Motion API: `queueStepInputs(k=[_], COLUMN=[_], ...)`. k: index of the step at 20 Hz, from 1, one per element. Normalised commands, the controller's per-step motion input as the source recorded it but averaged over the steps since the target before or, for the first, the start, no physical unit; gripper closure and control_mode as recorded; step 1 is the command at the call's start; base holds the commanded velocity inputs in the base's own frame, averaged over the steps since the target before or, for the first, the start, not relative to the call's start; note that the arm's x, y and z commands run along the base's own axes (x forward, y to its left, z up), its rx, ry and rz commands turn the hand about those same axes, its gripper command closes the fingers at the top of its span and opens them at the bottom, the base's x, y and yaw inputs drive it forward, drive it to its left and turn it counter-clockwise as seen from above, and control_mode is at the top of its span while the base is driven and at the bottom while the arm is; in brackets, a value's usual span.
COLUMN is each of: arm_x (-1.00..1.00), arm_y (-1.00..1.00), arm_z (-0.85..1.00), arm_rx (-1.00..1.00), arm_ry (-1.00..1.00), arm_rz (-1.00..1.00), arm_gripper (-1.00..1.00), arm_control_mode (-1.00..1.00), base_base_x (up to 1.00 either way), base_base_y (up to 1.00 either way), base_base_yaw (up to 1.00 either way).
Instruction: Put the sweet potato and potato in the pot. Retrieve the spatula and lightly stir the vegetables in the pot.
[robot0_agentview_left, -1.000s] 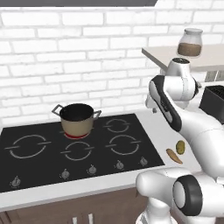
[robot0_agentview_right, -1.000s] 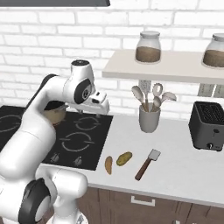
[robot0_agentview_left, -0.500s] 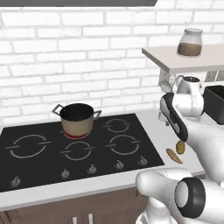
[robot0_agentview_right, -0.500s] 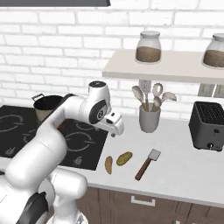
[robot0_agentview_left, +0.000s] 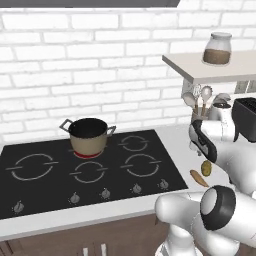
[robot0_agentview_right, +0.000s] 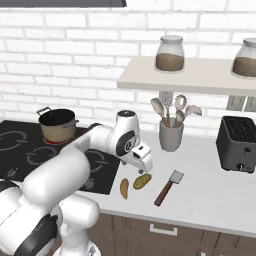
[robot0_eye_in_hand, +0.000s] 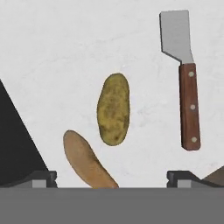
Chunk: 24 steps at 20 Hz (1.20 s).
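tool (robot0_agentview_right: 145, 167) open above potato (robot0_eye_in_hand: 113, 108), sweet potato (robot0_eye_in_hand: 86, 161) beside

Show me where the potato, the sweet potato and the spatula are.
potato (robot0_eye_in_hand: 113, 109): hand view, middle of its body.
sweet potato (robot0_eye_in_hand: 85, 161): hand view, middle of its visible part.
spatula (robot0_eye_in_hand: 189, 107): hand view, on its wooden handle.
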Motion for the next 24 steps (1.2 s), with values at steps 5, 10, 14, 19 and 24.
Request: queueStepInputs(k=[5,10,14,19,24], arm_x=[0.05,0.24,0.22,0.04,0.00], arm_y=[-0.19,-0.04,-0.01,-0.11,-0.11], arm_z=[-0.50,-0.42,-0.42,-0.31,-0.26], arm_rx=[0.00,0.00,0.00,0.00,0.00], arm_ry=[0.02,0.00,0.00,0.00,0.00], arm_rz=[-0.07,-0.02,-0.02,-0.05,-0.04], arm_gripper=[-1.00,-1.00,-1.00,-1.00,-1.00], arm_control_mode=[-1.00,-1.00,-1.00,-1.00,-1.00], base_base_x=[0.00,0.00,0.00,0.00,0.00], base_base_y=[0.00,0.00,0.00,0.00,0.00], base_base_yaw=[0.00,0.00,0.00,0.00,0.00])
